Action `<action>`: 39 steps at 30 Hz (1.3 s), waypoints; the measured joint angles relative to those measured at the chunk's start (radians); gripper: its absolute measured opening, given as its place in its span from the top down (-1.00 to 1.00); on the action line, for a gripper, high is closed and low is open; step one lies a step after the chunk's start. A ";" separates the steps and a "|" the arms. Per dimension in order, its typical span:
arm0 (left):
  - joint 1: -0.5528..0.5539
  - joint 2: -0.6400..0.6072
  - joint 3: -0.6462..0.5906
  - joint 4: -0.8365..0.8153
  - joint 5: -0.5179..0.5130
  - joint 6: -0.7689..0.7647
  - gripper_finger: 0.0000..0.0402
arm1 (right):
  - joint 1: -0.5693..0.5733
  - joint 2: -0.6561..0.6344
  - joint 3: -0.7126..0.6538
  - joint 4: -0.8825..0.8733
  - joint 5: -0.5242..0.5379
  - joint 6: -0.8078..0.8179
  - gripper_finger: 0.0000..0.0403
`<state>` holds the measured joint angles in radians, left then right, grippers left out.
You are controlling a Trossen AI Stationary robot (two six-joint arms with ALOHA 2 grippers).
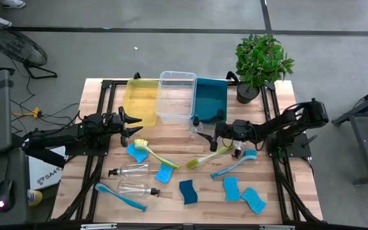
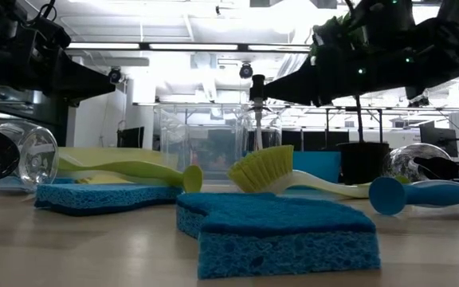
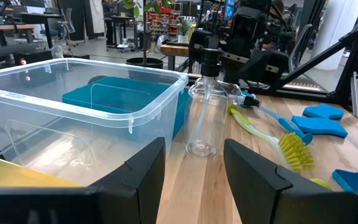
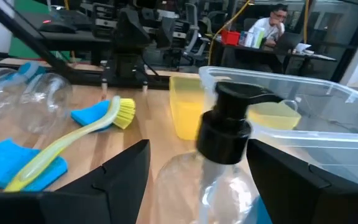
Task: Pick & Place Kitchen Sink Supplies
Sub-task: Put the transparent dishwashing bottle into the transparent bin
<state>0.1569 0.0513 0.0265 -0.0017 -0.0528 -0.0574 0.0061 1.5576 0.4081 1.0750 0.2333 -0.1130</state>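
A clear bottle with a black pump top (image 4: 225,134) stands upright near the clear bin's front corner (image 1: 195,122), between my right gripper's (image 4: 197,180) fingers. The right arm reaches in from the table's right (image 1: 203,130). My left gripper (image 3: 194,177) is open and hovers in front of the yellow bin (image 1: 135,126), touching nothing. On the wood lie three more clear bottles (image 1: 131,170), several blue sponges (image 1: 188,190), two yellow-green brushes (image 1: 155,154) and two blue brushes (image 1: 235,165). My right gripper has the pump bottle's black collar between its two fingers. The fingers come level from the table's right. The bottle stays upright, its base (image 3: 202,148) at the wood beside the clear bin; whether it rests there I cannot tell.
Yellow bin (image 1: 140,101), clear bin (image 1: 176,82) and teal bin (image 1: 213,96) stand in a row at the far side, with a potted plant (image 1: 260,61) at the far right corner. Bare wood shows along the near edge. A person sits in the room beyond (image 4: 272,25).
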 joint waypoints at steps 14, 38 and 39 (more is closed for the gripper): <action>0.000 0.000 0.000 0.000 0.000 0.000 0.20 | -0.052 0.010 0.067 -0.073 -0.096 0.008 -0.30; 0.000 0.000 0.000 0.000 0.000 0.000 0.20 | -0.063 0.097 0.103 0.017 -0.061 0.026 -0.23; 0.000 0.000 0.000 0.000 0.000 0.000 0.20 | -0.063 0.097 0.103 0.015 -0.062 0.026 -0.20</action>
<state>0.1567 0.0513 0.0266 -0.0017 -0.0528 -0.0578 -0.0574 1.6542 0.5106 1.0901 0.1711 -0.0872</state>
